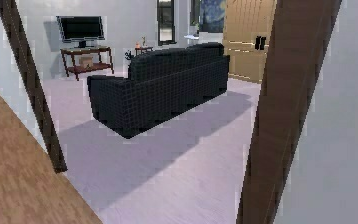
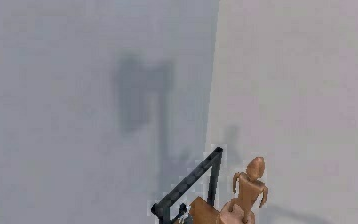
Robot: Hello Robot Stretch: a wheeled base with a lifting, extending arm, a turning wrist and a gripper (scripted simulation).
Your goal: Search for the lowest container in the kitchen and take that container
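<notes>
Container: its position cannot be told from these views; the room ahead is a sitting room rather than a kitchen. Gripper: how the fingers stand cannot be told.

Forward view. The camera looks through a doorway framed by two dark brown posts, the left post (image 1: 32, 85) leaning in from the top edge and the right post (image 1: 287, 110) broad and close. Beyond them a dark sofa (image 1: 162, 85) stands on a pale floor (image 1: 177, 170), its back turned toward the camera. Behind the sofa, against the far wall, a television (image 1: 80, 28) sits on a low wooden stand (image 1: 87, 62). Just right of the stand is a small side table (image 1: 142, 47) with small items on it, too small to name. A window (image 1: 165, 20) is set in the far wall, and tan wooden doors (image 1: 249, 40) with dark handles stand at the right. Wood flooring (image 1: 22, 170) covers the near left corner.

Arm side view. Two plain walls meet at a corner: a grey wall (image 2: 87, 80) and a lighter wall (image 2: 297, 90). At the bottom edge a thin dark frame (image 2: 192, 190) leans, with a wooden figure (image 2: 249, 188) just beside it.
</notes>
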